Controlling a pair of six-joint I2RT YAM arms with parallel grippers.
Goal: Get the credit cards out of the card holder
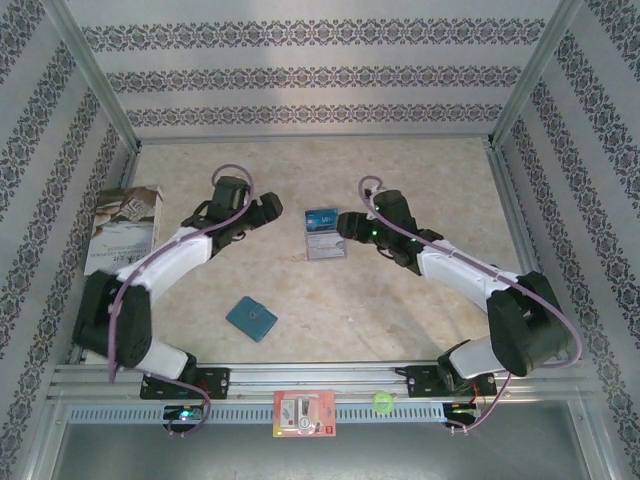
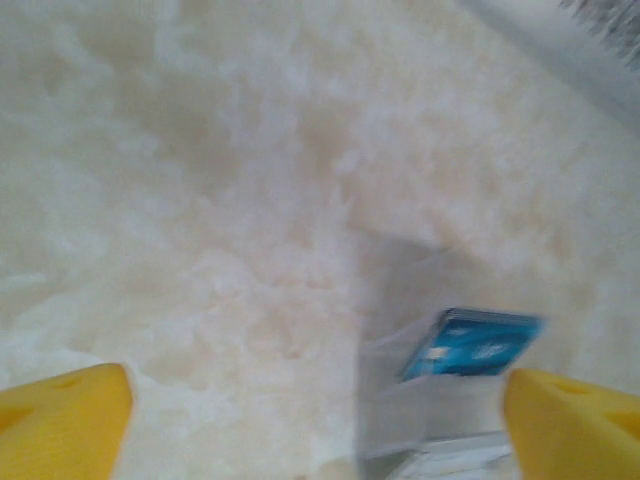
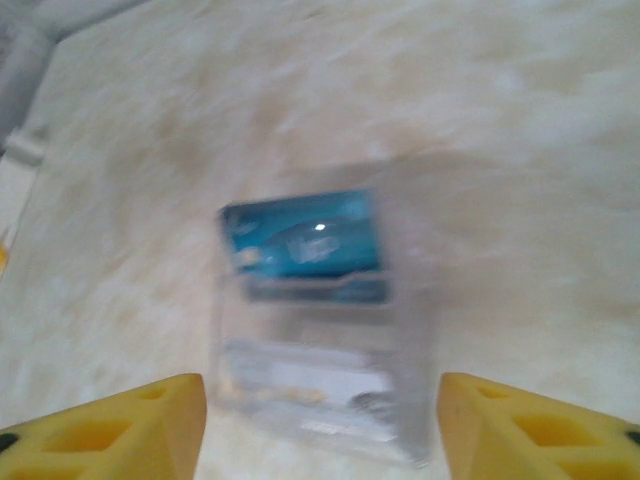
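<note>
Beige marbled table [image 1: 400, 300] under patterned walls, with card holder [image 1: 324, 234] standing upright near the middle, between the two arms. Holds a blue card [image 3: 305, 235] in the far clear pocket and paler cards [image 3: 300, 385] in the near one (too blurred to count). Left gripper [image 2: 315, 395] spread wide with nothing in it, holder low and off to its right side. Right gripper [image 3: 320, 400] likewise well apart and empty, aimed squarely at the holder, not touching it. Looks like the hands drawing back after letting go, both pockets loaded. Next probably calls for leaving the holder where it is and reaching down with the right gripper to the teal square lying on the table at front left.
</note>
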